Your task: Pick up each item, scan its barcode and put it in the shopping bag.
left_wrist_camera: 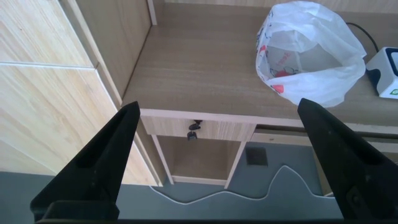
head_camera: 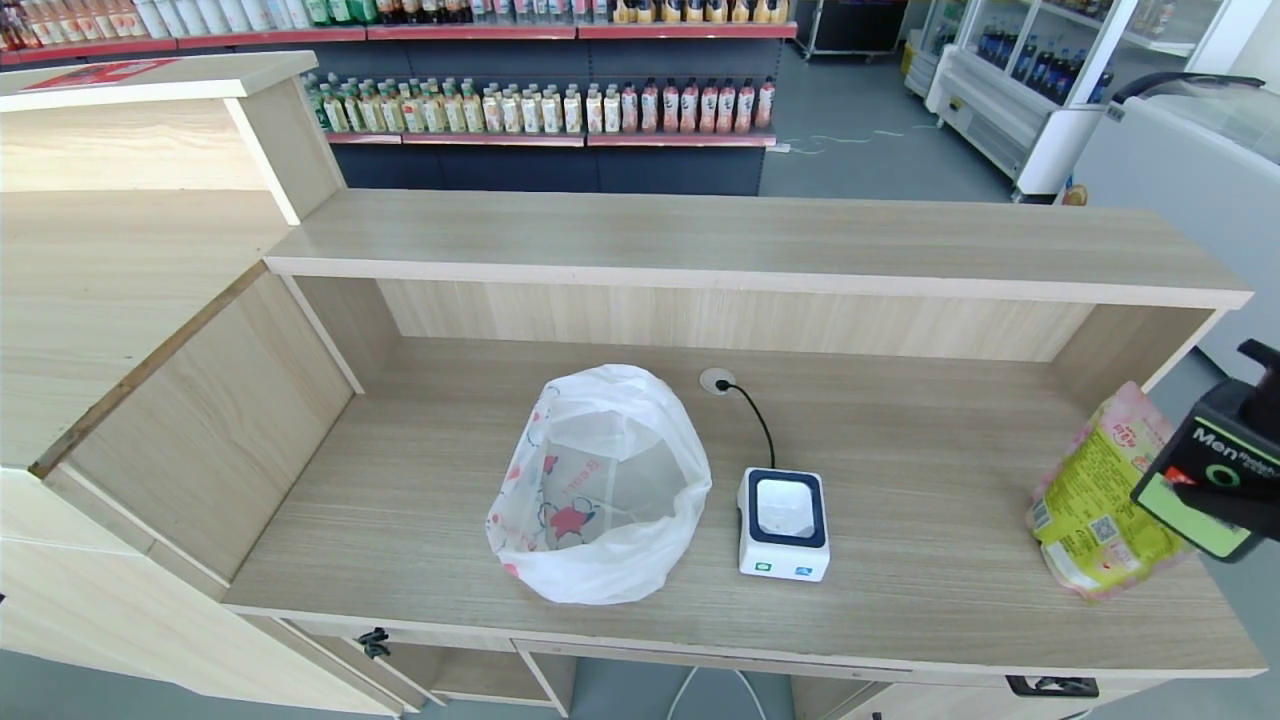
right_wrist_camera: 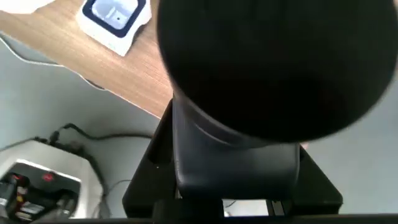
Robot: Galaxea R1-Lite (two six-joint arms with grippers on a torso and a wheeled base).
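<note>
Shopping bag (head_camera: 598,485) sits just left of the scanner (head_camera: 784,522), snack pouch (head_camera: 1095,500) well right. Right gripper (right_wrist_camera: 233,186) jaws clasp a black bottle (head_camera: 1215,470); left gripper (left_wrist_camera: 211,180) jaws gape wide.

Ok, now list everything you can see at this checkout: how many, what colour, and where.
counter: one, light wood, across the view
shopping bag: one, white with red print, open, mid-counter
barcode scanner: one, white with dark blue frame, just right of the bag
scanner cable: one, black, from the scanner to a hole at the counter's back
snack pouch: one, yellow-green and pink, counter's right end
black bottle: one, green label, held beside the pouch
drink bottles: many, on shelves behind
left gripper: black, open, before the counter's left front
right gripper: black, shut on the bottle
</note>
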